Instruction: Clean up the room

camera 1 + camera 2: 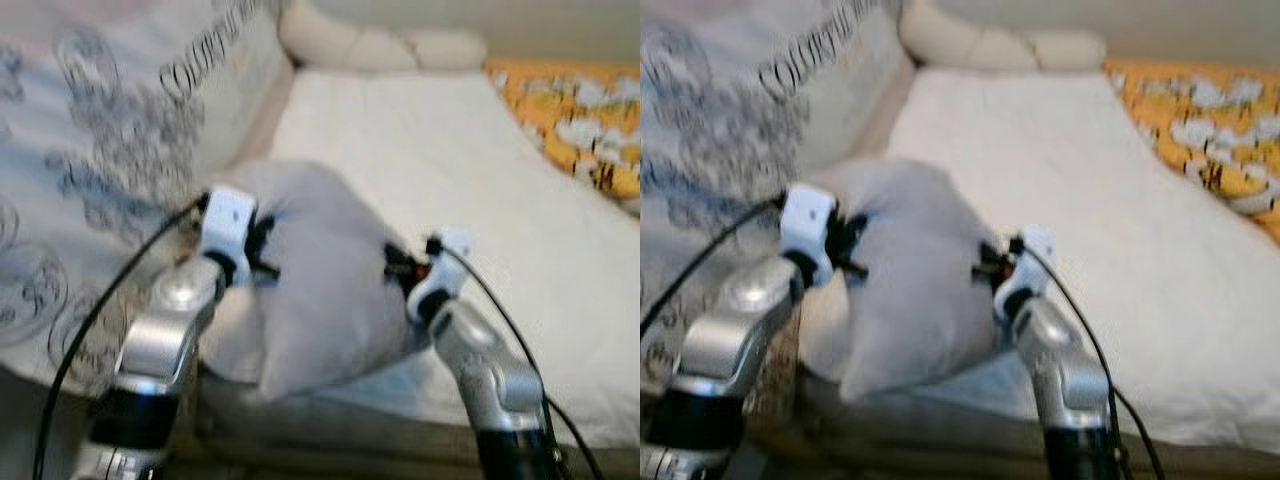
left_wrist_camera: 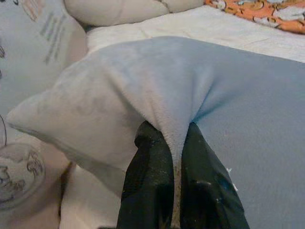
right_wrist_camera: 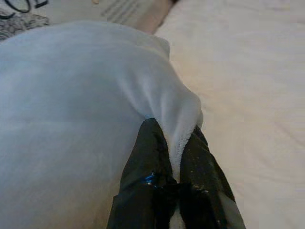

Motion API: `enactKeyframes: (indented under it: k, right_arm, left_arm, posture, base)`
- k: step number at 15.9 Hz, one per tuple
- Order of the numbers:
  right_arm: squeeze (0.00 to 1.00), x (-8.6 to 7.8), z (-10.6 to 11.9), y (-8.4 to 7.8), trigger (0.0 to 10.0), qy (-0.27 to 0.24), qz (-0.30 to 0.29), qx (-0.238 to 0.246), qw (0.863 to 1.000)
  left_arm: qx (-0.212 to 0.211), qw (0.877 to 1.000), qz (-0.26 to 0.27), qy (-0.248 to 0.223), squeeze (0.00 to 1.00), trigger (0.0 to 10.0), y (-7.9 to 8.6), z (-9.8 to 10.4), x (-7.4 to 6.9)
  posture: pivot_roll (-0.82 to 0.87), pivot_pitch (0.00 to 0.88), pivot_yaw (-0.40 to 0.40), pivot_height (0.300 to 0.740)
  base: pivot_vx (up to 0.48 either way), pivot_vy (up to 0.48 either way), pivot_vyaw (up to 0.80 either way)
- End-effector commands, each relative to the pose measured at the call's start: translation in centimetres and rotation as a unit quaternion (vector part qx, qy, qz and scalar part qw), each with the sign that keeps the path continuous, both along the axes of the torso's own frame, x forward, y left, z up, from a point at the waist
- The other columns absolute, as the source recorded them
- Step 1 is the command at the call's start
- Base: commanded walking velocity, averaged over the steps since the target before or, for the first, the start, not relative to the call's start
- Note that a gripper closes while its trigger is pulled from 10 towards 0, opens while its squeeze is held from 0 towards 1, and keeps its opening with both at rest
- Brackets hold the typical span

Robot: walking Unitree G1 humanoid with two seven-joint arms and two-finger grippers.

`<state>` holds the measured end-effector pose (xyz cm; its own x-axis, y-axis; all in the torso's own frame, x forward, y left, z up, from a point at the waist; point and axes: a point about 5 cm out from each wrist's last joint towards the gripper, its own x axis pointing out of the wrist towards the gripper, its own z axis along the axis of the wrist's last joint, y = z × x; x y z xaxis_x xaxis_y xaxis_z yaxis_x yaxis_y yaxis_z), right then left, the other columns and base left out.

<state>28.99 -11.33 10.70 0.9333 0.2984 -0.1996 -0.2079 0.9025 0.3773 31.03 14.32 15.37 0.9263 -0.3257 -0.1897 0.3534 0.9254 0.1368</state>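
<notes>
A pale grey pillow [image 1: 320, 280] is held up between both arms over the near edge of the bed [image 1: 450, 170]. My left gripper [image 1: 262, 250] is shut on the pillow's left side; in the left wrist view its black fingers [image 2: 150, 186] pinch a fold of the grey fabric [image 2: 176, 109]. On the pillow's right side my right gripper [image 1: 398, 268] is shut as well, and the right wrist view shows its fingers [image 3: 147, 171] clamping a bunched fold of the pillow [image 3: 86, 105].
A white patterned blanket with dark prints [image 1: 90, 160] lies along the bed's left side. Cream pillows [image 1: 370, 45] sit at the head of the bed. An orange and white patterned cover [image 1: 580, 115] is at the far right. The mattress middle is bare white sheet.
</notes>
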Motion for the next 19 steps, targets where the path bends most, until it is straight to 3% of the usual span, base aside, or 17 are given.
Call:
enactKeyframes:
  k: [1, 8, 9, 10, 11, 16, 19]
  right_arm:
    - [0.0, 0.2, 0.5, 0.7, 10.0, -0.013, 0.008, 0.005, 1.0]
    - [0.0, 0.1, 0.5, 0.5, 10.0, -0.016, -0.004, 0.007, 1.0]
    - [0.22, 0.0, 0.6, 0.4, 10.0, -0.02, -0.006, 0.013, 1.0]
    - [0.73, 0.0, 0.6, 0.4, 10.0, -0.021, -0.008, 0.016, 1.0]
    - [1.0, 0.1, 0.6, 0.3, 10.0, -0.021, -0.014, 0.017, 1.0]
    - [1.0, -0.1, 0.2, -1.1, 10.0, -0.019, -0.053, 0.012, 0.998]
    - [1.0, -0.4, 0.3, -1.7, 10.0, -0.024, -0.063, 0.012, 0.998]
  left_arm:
    - [0.008, 0.999, 0.022, -0.031, 0.0, 10.0, 1.2, 1.4, 0.5]
    - [0.019, 0.999, -0.004, -0.041, 0.0, 10.0, 0.8, 1.7, 1.3]
    - [0.034, 0.998, -0.014, -0.042, 0.0, 10.0, 0.6, 1.7, 1.5]
    - [0.042, 0.998, -0.022, -0.045, 0.0, 10.0, 0.5, 1.7, 1.8]
    - [0.045, 0.997, -0.034, -0.05, 0.0, 10.0, 0.4, 1.7, 2.1]
    - [0.13, 0.981, -0.124, -0.077, 0.0, 10.0, -1.3, 2.2, 5.2]
    - [0.164, 0.971, -0.146, -0.091, 0.0, 10.0, -2.1, 2.8, 6.9]
  posture:
    - [-0.01, 0.0, 0.008, 0.74]
    - [-0.02, 0.0, 0.033, 0.74]
    - [-0.02, 0.0, 0.035, 0.74]
    - [-0.02, 0.0, 0.036, 0.74]
    - [-0.03, 0.0, 0.038, 0.74]
    - [-0.06, 0.0, 0.057, 0.74]
    - [-0.08, 0.0, 0.072, 0.74]
  base:
    - [0.341, 0.0, 0.0]
    - [0.226, 0.0, 0.0]
    - [0.0, 0.0, 0.0]
    - [0.0, 0.0, 0.0]
    - [0.0, 0.0, 0.0]
    - [0.0, 0.0, 0.0]
    - [0.0, 0.0, 0.0]
